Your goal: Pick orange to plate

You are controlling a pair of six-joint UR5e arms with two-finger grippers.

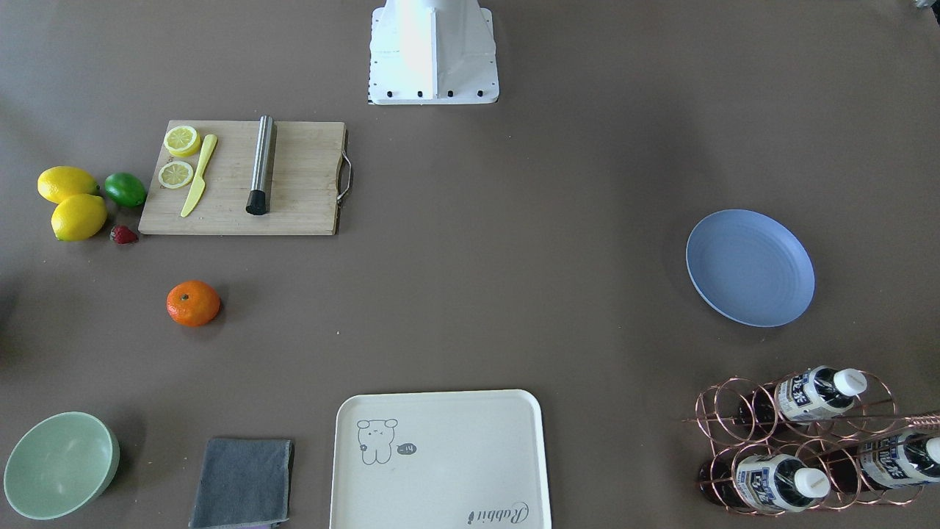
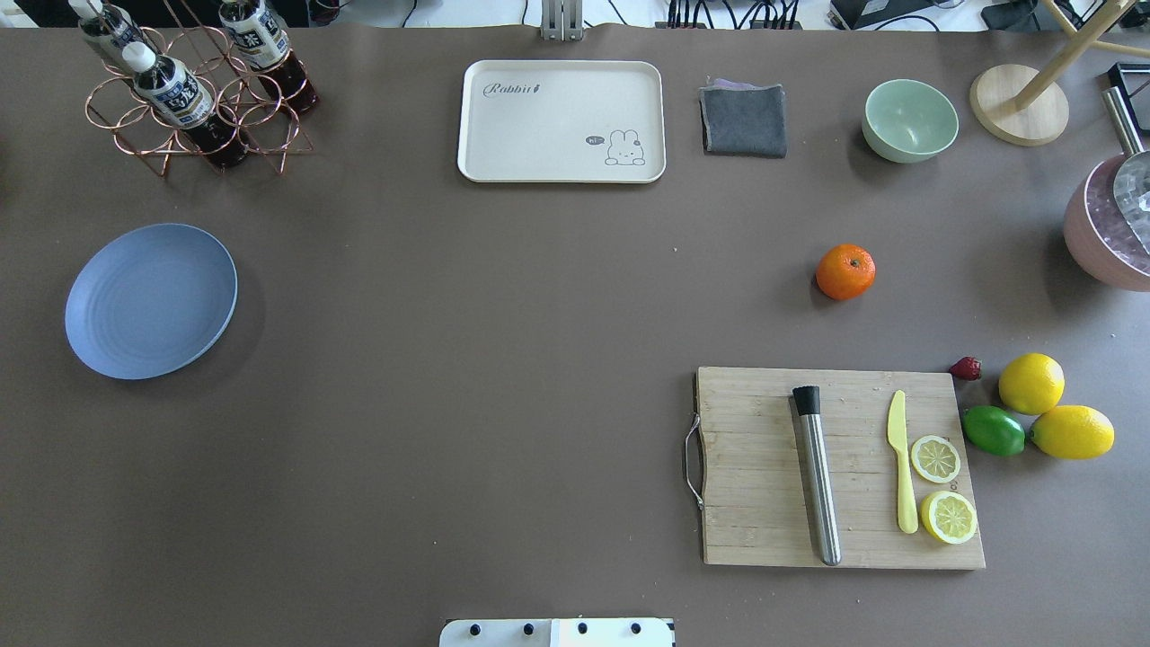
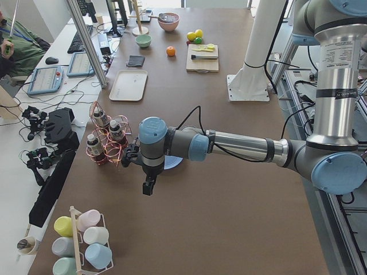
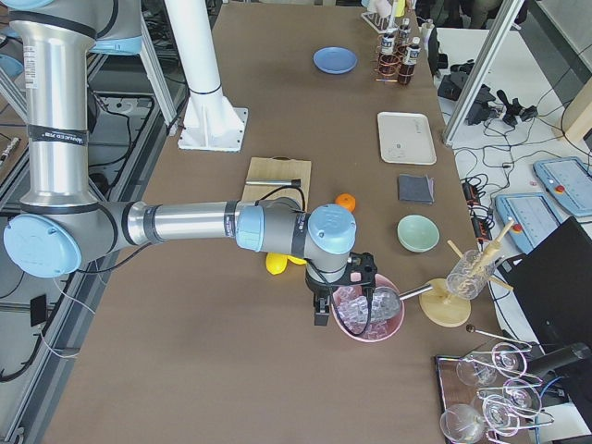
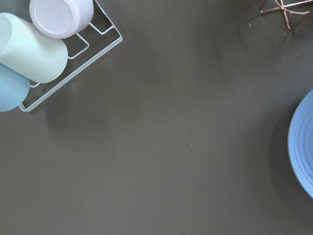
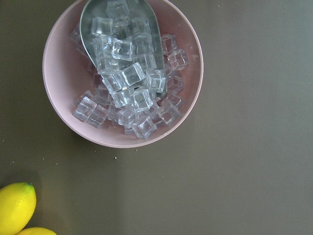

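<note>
The orange [image 1: 193, 303] [image 2: 844, 271] lies alone on the brown table, between the cutting board and the mint bowl. The pale-blue plate [image 1: 750, 267] [image 2: 151, 300] rests empty at the table's other end; its rim [image 5: 303, 147] shows at the right edge of the left wrist view. Only the side views show the arms. My left gripper [image 3: 148, 188] hangs over bare table just beside the plate, far from the orange. My right gripper [image 4: 321, 314] hovers at the pink ice bowl's edge, a little way from the orange [image 4: 345, 201]. Whether either is open or shut, I cannot tell.
A wooden cutting board [image 2: 840, 467] carries a steel rod, a yellow knife and lemon slices. Two lemons [image 2: 1031, 383], a lime [image 2: 993, 429] and a strawberry sit beside it. Also here: cream tray [image 2: 561, 121], grey cloth [image 2: 743, 119], mint bowl [image 2: 909, 119], bottle rack [image 2: 193, 85], pink ice bowl [image 6: 122, 73], cup rack [image 5: 44, 44].
</note>
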